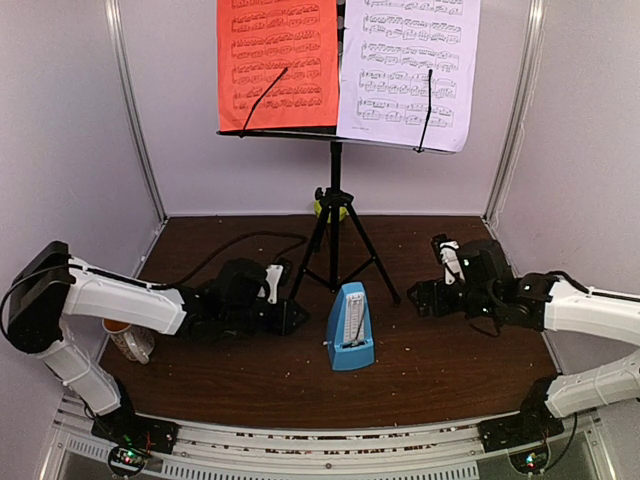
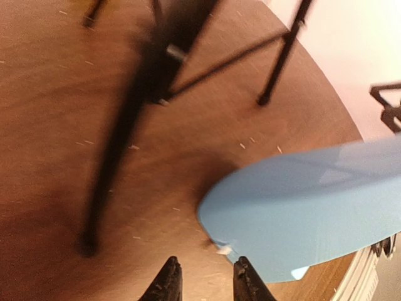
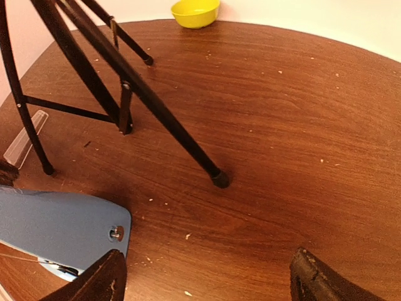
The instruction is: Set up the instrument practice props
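The left gripper (image 2: 207, 285) sits low over the worktop (image 1: 440, 370). Its fingers are a narrow gap apart, with bare wood and a corner of the metronome showing between them, but it holds nothing. The blue metronome (image 1: 350, 330) stands upright just beside this gripper, off its right fingertip. The wrist view is too blurred to tell whether the two touch. Ahead of the gripper are the black legs of the music stand (image 1: 336, 170), with one foot off to its front left and another further ahead on the right.

The right gripper (image 3: 210, 279) has its fingers spread wide and is also empty. The metronome lies to its left, near the left finger but apart from it, so it stands between the two grippers. One stand foot rests on the wood straight ahead of the open fingers, and the rest of the tripod rises ahead and to the left. Well beyond that, at the back edge of the worktop, is a small yellow-green bowl (image 3: 195, 12).

High above and beyond both grippers, the stand's shelf carries the two music sheets upright and side by side. The red sheet (image 1: 277, 60) is on the left and the white sheet (image 1: 410, 70) on the right, each crossed by a thin black retaining arm. A mug (image 1: 130, 342) sits behind the left gripper, partly hidden under that arm.
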Robot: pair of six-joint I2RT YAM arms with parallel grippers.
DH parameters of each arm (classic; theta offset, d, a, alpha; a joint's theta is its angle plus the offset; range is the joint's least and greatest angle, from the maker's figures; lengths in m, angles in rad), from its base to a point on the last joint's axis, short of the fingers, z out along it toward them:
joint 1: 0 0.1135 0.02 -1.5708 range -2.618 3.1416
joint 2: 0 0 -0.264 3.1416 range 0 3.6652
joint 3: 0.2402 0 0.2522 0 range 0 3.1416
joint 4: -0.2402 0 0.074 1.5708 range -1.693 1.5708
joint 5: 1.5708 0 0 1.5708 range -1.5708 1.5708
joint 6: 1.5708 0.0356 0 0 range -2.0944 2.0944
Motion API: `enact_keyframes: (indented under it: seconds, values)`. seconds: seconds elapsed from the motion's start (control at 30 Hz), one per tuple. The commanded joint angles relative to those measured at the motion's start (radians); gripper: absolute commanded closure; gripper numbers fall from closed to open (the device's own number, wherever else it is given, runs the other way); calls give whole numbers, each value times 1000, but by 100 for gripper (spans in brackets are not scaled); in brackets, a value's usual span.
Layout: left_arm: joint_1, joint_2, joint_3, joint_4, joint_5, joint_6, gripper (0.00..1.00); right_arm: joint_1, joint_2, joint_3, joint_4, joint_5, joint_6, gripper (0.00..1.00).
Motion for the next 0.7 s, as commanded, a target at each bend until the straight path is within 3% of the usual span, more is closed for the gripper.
enact_keyframes:
  seconds: [0.0, 0.23, 0.43, 0.53, 0.67]
  values:
    - [88, -134, -39, -27, -34, 19, 70, -76, -81, 12, -66, -15, -50, 9]
    - [301, -320, -15, -203, -30, 104, 68, -214, -140, 159, -162, -107, -105, 0]
    - [407, -412, 137, -415, -78, 253, 62, -317, -109, 332, -242, -222, -103, 0]
    - [414, -428, 255, -541, -106, 320, 52, -352, -121, 387, -252, -258, -69, 0]
    - [414, -453, 351, -660, -144, 345, 31, -361, -184, 403, -255, -266, -31, 0]
